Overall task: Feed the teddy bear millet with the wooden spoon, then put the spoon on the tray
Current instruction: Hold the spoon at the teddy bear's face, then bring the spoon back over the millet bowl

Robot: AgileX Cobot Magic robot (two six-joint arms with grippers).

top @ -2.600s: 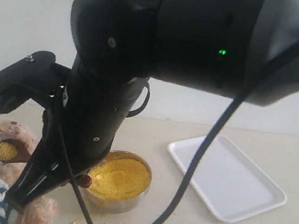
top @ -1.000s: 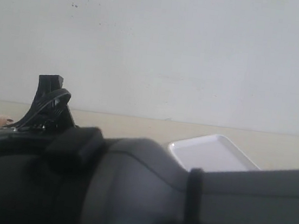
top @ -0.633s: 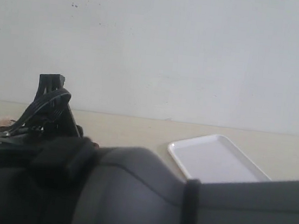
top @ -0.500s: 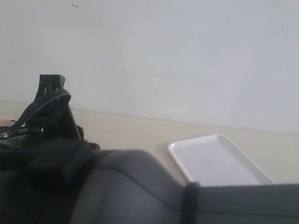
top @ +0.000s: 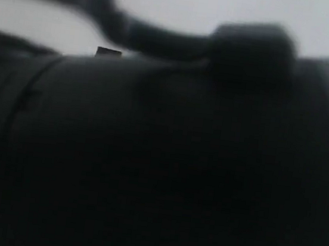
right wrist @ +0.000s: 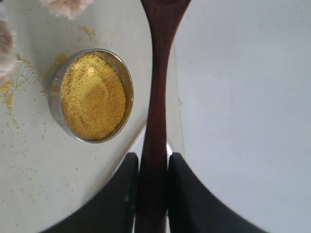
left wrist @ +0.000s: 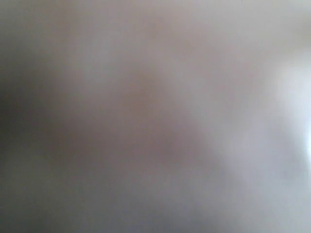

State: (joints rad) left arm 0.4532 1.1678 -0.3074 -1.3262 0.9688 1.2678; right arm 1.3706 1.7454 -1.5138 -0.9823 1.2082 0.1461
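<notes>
In the right wrist view my right gripper (right wrist: 153, 160) is shut on the handle of the dark wooden spoon (right wrist: 158, 87). The handle sits between the two black fingers (right wrist: 127, 184). The spoon's bowl end runs out of the frame. It hangs in the air in front of the far corner of the white tray (right wrist: 243, 97), beside the steel bowl (right wrist: 54, 97) heaped with yellow millet (right wrist: 95, 94). Bits of the teddy bear's pale fur (right wrist: 65, 6) show at the frame's edge. The left wrist view is a featureless blur, and a dark arm (top: 160, 158) fills the exterior view.
Loose millet crumbs (right wrist: 7, 92) lie scattered on the cream table (right wrist: 58, 184) around the steel bowl. A strip of pale wall (top: 167, 6) shows above the dark arm in the exterior view.
In the exterior view the dark arm has risen close to the camera and now covers nearly everything. The tray and tabletop that showed before are hidden.
</notes>
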